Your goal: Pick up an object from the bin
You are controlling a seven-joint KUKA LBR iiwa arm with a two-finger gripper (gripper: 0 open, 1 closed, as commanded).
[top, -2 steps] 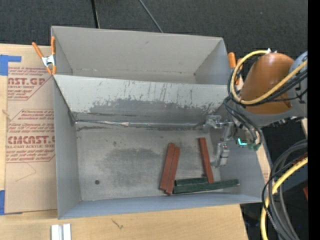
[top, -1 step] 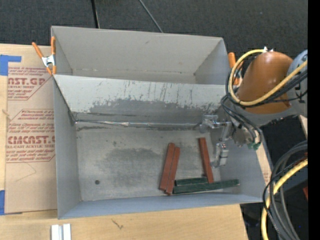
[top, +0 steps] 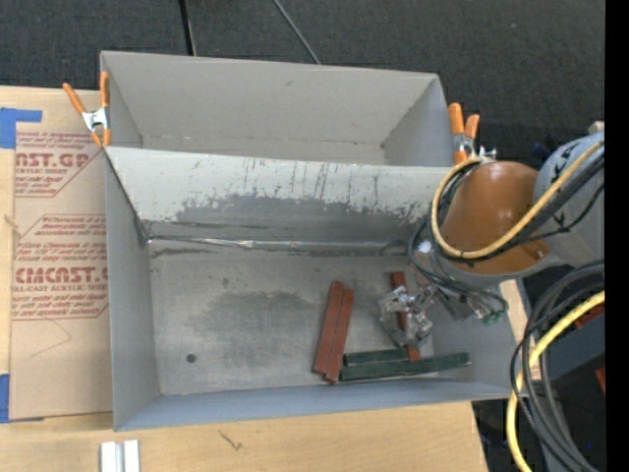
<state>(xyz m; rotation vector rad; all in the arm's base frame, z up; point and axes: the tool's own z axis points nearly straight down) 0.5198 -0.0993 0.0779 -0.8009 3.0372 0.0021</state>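
Looking down into a grey metal bin (top: 128, 293) and starting at its 9 o'clock side: seeing scuffed, worn grey floor there, with scratches streaking the far wall.

Going on toward 5 o'clock of the floor, finding a long reddish-brown rectangular bar (top: 333, 330) lying flat. Running roughly from 12 to 6 o'clock, leaning a little toward 1 o'clock at its far end, and reaching close to the near wall with its other end.

Right at 3 o'clock of that near end, finding a flat dark green strip (top: 442, 361) lying along the near wall, pointing from 9 to 3 o'clock. Touching or all but touching the bar at its 9 o'clock end.

Spotting the gripper (top: 406, 321) hanging at 3 o'clock of the bar and at 12 o'clock of the strip, coming down just beside the strip's middle, perhaps onto it. Being unable to tell whether the gripper is spread or pressed together, or whether anything is sitting in it.

Noting a small reddish-brown piece (top: 396, 280) right at 12 o'clock of the gripper, without being able to tell whether loose or part of the robot.

Further toward 3 o'clock, seeing an orange-brown domed cover (top: 491, 214) on the wrist, overhanging the bin's right wall, with yellow and black cables (top: 514, 391) looping around it and trailing toward 5 o'clock outside the bin.
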